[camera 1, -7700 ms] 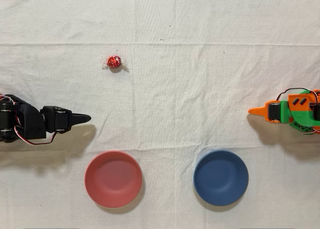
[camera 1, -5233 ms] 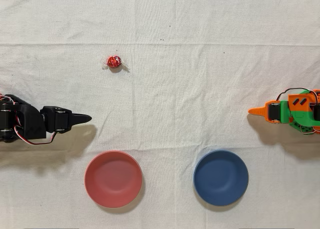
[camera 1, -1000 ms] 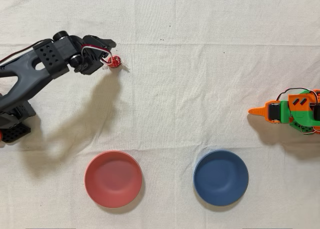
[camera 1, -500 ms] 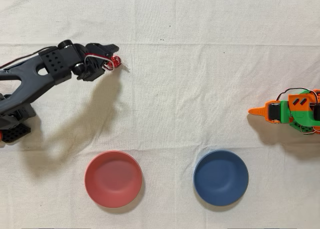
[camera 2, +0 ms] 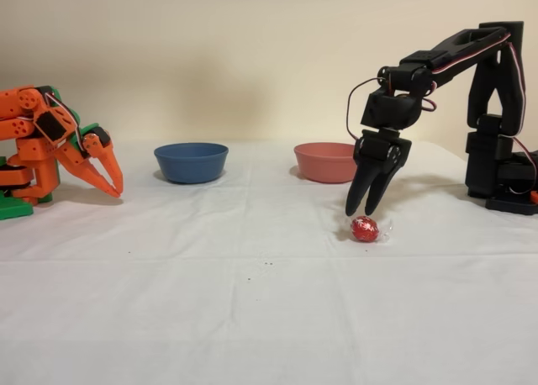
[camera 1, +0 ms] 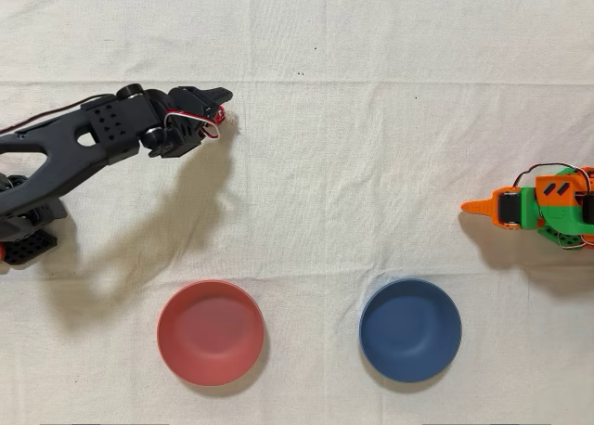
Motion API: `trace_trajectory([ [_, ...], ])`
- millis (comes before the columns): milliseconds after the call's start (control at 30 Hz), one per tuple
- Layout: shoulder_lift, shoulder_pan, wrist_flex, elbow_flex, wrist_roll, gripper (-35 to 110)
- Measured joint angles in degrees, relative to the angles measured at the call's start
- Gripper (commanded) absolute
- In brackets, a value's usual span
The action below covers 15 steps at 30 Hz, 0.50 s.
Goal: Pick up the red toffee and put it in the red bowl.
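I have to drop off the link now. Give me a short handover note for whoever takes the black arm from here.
End effector: fingers slightly parted, tips just above the red toffee, not gripping it.
Red toffee: on the cloth, right under the fingertips.
Red bowl: empty, next to the blue bowl, which is also empty.
Done: approach to the toffee.
Left: lower, close on the toffee, lift, carry to the red bowl, release.

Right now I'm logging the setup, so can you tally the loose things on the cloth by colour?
Red: 2, the matte salmon-red round bowl and the shiny red foil-wrapped toffee
Blue: 1, the matte blue round bowl
Total: 3
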Motion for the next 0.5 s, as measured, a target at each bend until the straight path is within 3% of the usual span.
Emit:
trace_trajectory([
  [500,-3.96,-0.18,-1.05,-1.23,1.93,33],
])
